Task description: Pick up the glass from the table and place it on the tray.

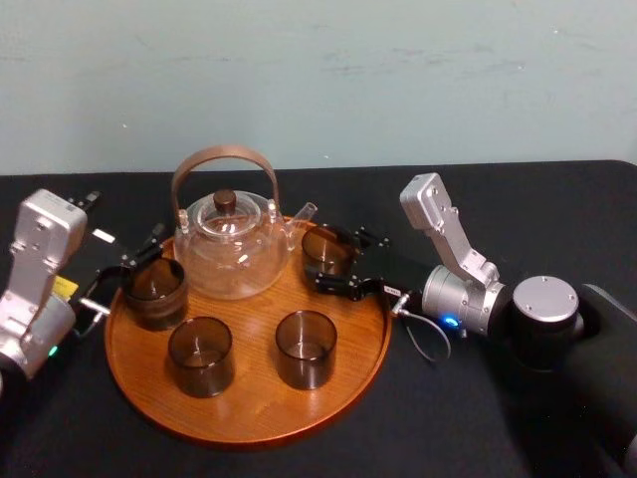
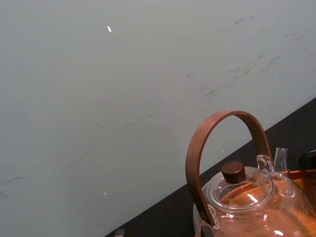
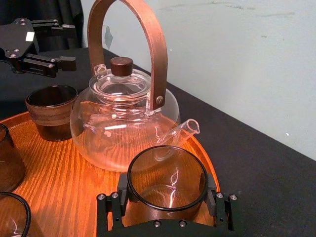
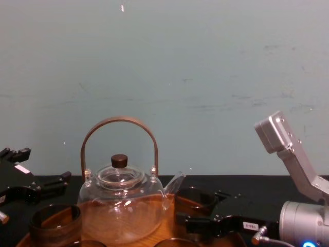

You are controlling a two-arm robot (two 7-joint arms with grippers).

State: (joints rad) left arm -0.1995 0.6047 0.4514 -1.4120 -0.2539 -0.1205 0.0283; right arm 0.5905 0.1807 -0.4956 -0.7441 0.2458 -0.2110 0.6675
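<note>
The round wooden tray carries a glass teapot and several dark glasses. My right gripper reaches in from the right and is shut on the glass at the tray's back right, beside the spout. In the right wrist view this glass rests on the tray with a finger pressed to each side. My left gripper hangs open at the tray's left edge, just behind another glass and apart from it. The right wrist view shows this left gripper with nothing between its fingers.
Two more dark glasses stand at the tray's front. The teapot's tall wooden handle arches above the lid. Black tablecloth surrounds the tray, and a pale wall stands behind the table.
</note>
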